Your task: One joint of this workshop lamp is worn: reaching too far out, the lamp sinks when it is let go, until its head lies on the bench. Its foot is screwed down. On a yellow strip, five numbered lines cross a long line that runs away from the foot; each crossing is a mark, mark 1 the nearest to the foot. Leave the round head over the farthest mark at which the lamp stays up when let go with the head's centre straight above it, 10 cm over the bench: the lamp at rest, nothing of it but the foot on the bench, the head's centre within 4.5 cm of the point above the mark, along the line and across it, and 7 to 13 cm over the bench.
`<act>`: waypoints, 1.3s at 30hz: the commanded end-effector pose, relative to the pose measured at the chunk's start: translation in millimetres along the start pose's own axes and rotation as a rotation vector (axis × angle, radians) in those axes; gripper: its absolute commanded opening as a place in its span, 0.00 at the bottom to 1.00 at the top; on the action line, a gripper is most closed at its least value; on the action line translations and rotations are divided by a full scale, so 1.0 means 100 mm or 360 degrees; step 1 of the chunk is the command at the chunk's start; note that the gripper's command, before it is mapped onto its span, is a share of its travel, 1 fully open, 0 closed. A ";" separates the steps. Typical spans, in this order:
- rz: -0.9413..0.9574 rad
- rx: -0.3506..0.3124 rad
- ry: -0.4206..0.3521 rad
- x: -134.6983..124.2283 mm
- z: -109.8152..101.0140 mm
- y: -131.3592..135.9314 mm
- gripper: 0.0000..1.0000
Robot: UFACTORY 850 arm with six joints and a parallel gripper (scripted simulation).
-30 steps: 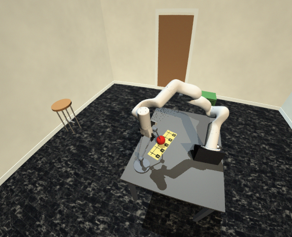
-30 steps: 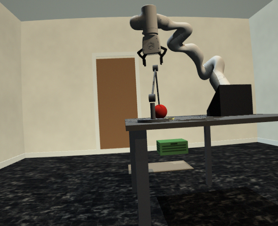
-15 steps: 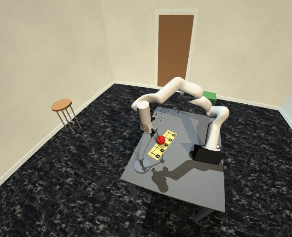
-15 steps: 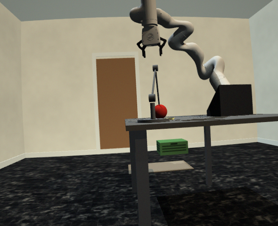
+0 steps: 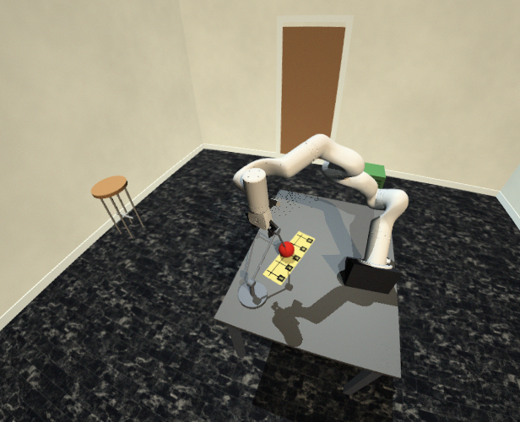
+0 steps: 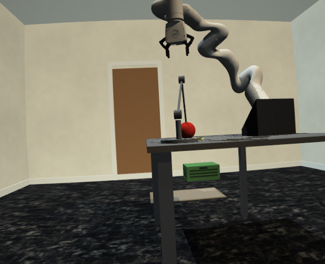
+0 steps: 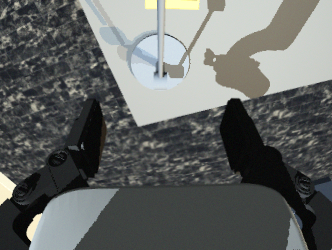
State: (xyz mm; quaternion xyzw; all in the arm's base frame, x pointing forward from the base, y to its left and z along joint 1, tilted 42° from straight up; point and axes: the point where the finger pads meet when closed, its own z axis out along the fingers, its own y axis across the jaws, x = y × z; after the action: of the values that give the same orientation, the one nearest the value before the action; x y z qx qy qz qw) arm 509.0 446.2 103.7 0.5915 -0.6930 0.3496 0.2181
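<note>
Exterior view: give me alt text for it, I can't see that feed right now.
The open gripper hangs empty, well above the lamp's top joint. The lamp's red head sits low beside its post, just above the bench.

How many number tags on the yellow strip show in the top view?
5, along one edge of the yellow strip, outward from the lamp foot: first, second, third, fourth, fifth. None seems hidden.
</note>
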 end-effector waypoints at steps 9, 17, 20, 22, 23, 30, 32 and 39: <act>0.0001 0.0002 -0.0003 0.02 -0.15 0.00 1.00; 0.0001 0.0002 -0.0004 0.01 -0.12 0.00 1.00; 0.0001 0.0002 -0.0004 0.01 -0.11 0.00 1.00; 0.0001 0.0002 -0.0004 0.10 -0.10 0.00 1.00; 0.0001 0.0002 -0.0004 0.15 -0.10 0.00 1.00; 0.0001 0.0002 -0.0004 0.46 -0.06 0.00 1.00; 0.0001 0.0002 -0.0004 0.54 -0.05 0.00 1.00; 0.0001 0.0001 -0.0003 0.75 -0.02 0.00 1.00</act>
State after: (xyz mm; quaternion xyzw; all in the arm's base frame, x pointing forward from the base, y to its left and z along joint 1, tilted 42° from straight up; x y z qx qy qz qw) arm 495.5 405.0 151.2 0.5906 -0.6932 0.3497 0.2198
